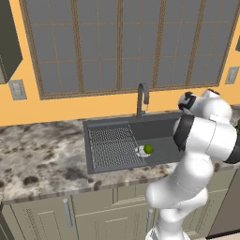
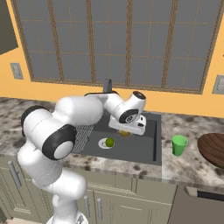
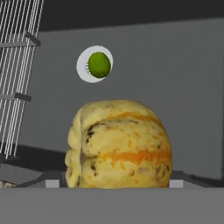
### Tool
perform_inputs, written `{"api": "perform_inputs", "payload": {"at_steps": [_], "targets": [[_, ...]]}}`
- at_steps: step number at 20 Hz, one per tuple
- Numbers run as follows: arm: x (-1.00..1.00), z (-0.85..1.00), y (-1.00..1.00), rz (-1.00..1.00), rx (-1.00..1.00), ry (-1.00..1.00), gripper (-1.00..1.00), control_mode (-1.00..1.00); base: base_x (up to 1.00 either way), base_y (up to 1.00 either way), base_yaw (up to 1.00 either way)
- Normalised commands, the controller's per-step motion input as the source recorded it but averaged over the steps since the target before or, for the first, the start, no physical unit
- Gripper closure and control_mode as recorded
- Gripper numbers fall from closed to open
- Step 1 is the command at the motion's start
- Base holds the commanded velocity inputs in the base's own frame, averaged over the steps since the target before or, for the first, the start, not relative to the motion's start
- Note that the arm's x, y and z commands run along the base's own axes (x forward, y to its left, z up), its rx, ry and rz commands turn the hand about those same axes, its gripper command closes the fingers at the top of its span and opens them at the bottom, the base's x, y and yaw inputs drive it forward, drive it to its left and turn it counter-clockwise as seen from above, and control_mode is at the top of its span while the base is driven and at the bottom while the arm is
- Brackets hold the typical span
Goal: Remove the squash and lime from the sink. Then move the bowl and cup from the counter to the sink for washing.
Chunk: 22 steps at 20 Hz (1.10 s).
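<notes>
Squash [image 3: 119, 144] hiding fingertips, bottom cropped

Grid window [image 1: 126, 47], marbled counter [image 1: 37, 159]

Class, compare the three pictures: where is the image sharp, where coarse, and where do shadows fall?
Hand view: squash looms huge, its skin blotchy and coarse. Left base view: lime small but crisp in the sink. Right base view: even flat light, soft shade beneath the cup.
</notes>
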Motion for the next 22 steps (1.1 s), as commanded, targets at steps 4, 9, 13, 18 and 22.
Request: {"api": "perform_inputs", "payload": {"at_steps": [4,9,13,18,22], "targets": [[-0.48,0.37,0.23,0.06,0.00,0.00,1.00,-1.00,0.00,0.00,0.00],[-0.44,0.27,0.29,0.03,-0.02,0.00,1.00,-1.00,0.00,0.00,0.00],[-0.38,0.16,0.37,0.00,-0.05,0.00,1.00,-1.00,0.00,0.00,0.00],[-0.34,0.09,0.41,0.00,-0.05,0.00,1.00,-1.00,0.00,0.00,0.00],[-0.26,0.14,0.47,0.00,-0.01,0.00,1.00,-1.00,0.00,0.00,0.00]]}}
